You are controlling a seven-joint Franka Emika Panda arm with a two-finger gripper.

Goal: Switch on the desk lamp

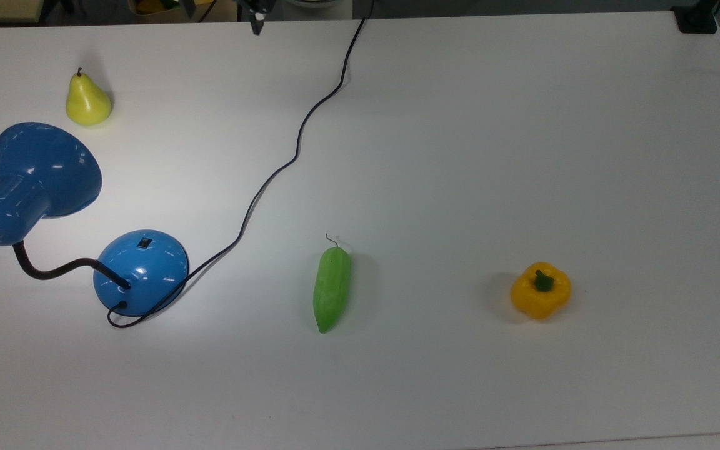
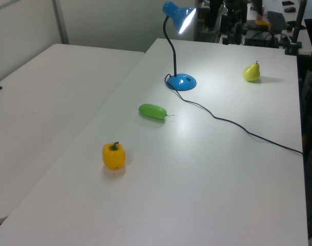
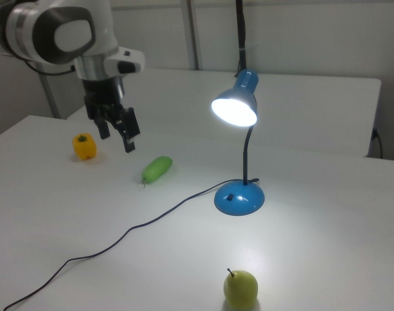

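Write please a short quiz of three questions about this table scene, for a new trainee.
1. True or false: the desk lamp is lit.
2. In the top view, which lies nearer the lamp's base: the green cucumber or the yellow bell pepper?
3. What does the gripper hold? A) the pear B) the cord C) nothing

Key: 1 true; 2 the cucumber; 3 C, it hangs open above the table.
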